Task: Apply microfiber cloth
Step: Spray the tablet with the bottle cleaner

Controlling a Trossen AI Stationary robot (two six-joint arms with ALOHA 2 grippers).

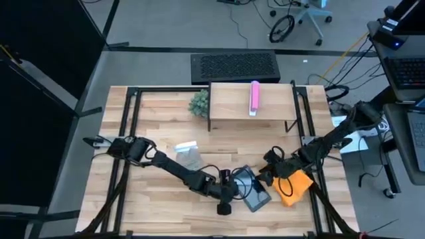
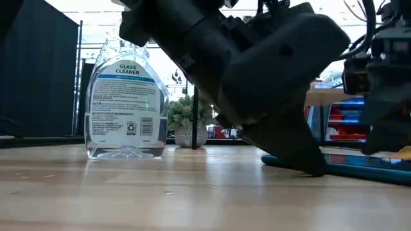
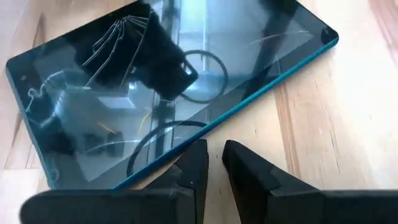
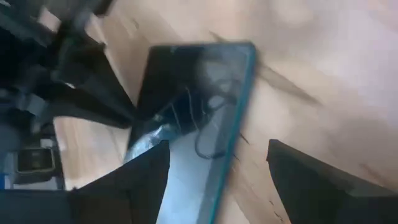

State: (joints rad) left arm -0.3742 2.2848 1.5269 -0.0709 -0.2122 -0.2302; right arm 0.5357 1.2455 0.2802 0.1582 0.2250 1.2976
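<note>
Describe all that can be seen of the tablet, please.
The tablet is a thin dark slab with a teal edge and a glossy, reflecting screen marked with fine scratch-like lines. It lies flat, screen up, on the wooden table, turned at an angle. The left end effector sits at its edge; the orange cloth lies beside it.

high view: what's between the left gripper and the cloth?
The tablet lies between the left gripper and the orange cloth; the right gripper, open, also hangs over that stretch. High view shows it.

High cam looks down at a slant, low cam level; both wrist cams share tablet (image 3: 168, 93).
</note>
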